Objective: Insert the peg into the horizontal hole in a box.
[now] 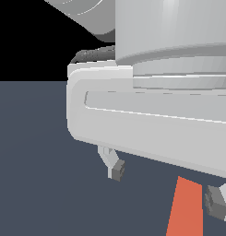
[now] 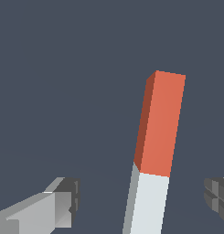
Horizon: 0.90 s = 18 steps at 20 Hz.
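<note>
The peg lies on the dark floor. In the wrist view its orange-red part (image 2: 161, 123) points away and its pale grey-white part (image 2: 147, 205) is nearer the camera. In the exterior view only the orange-red part (image 1: 186, 207) shows. My gripper (image 2: 141, 199) is open, with one finger (image 2: 63, 201) on each side of the peg and clear gaps between them. In the exterior view the gripper (image 1: 167, 186) hangs under the big grey hand, and its right finger (image 1: 218, 203) is close beside the peg. The box and its hole are out of view.
The arm's large grey hand and wrist (image 1: 151, 115) fill the upper half and right side of the exterior view and hide what lies behind them. Dark blue-grey floor (image 2: 63, 91) surrounds the peg.
</note>
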Motion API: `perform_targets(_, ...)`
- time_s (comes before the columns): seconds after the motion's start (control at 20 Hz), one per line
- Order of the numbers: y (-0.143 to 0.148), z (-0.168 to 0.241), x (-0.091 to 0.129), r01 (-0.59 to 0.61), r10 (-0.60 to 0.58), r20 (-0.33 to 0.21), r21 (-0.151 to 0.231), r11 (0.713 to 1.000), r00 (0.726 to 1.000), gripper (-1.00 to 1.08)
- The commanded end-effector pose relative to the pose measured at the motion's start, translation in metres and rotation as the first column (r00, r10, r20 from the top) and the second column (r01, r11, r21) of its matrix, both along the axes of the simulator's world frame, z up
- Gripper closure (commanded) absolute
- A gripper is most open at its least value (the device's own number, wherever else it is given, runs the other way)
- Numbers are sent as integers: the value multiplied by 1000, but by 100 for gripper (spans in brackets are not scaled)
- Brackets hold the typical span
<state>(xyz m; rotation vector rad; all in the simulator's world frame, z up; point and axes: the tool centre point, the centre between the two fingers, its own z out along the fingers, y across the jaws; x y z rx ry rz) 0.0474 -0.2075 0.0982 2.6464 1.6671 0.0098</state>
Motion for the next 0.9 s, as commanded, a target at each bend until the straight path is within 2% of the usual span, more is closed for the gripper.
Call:
perform_targets(0.0, -26, -11, -2, 56, -56, -4, 3, 998, 998, -92)
perform_targets(0.35, -68, -30, -9, 149, -149, -12, 8, 989, 989, -92)
perform_targets(0.85, -72, -33, -10, 159, -159, -13, 8, 987, 987, -92)
